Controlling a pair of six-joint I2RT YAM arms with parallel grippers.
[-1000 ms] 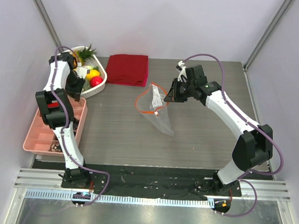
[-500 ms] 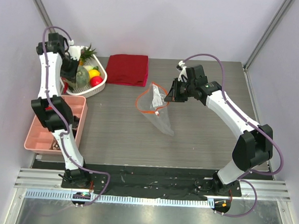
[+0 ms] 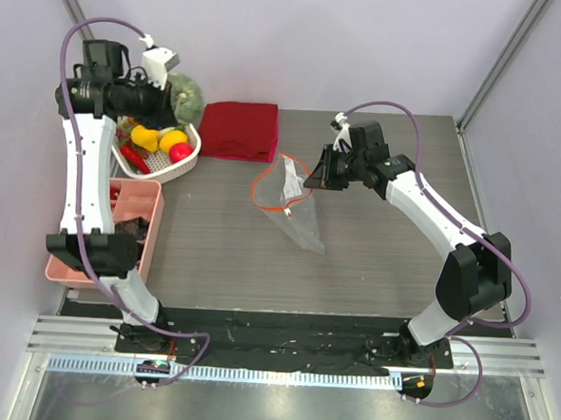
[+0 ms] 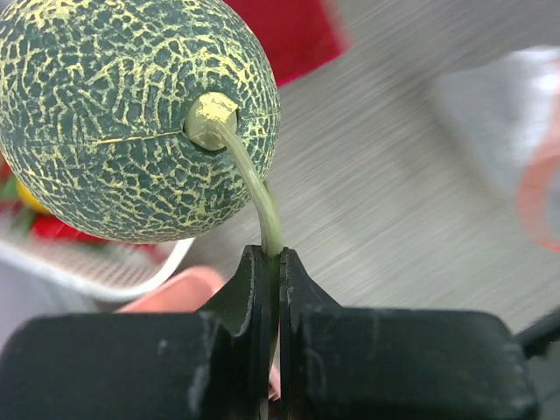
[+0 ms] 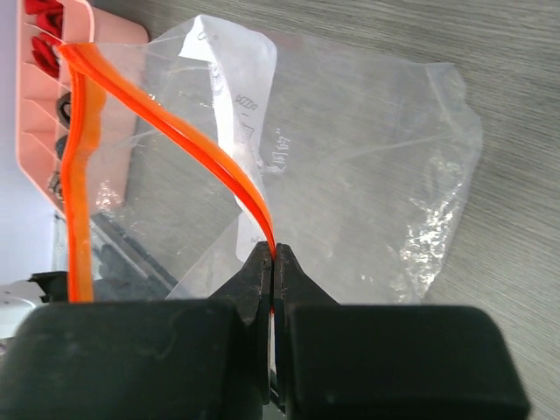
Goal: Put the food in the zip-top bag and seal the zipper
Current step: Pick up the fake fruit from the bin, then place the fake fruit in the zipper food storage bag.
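Stem [image 4: 252, 184] of the melon [image 4: 131, 114] is pinched in my left end effector [image 4: 271, 261], jaws shut tight on it, fruit raised near the white basket [image 3: 193, 152] at far left. Judging it light hollow plastic, hard and round, likely to swing; stem's the only pinchable spot and may bend. My right end effector [image 5: 273, 255] is closed on the zipper [image 5: 166, 122], holding the zip-top bag [image 5: 367, 157] mouth open over the worktop [image 3: 373, 254]; film thin, floppy, slick, so the strip's the firmest hold.
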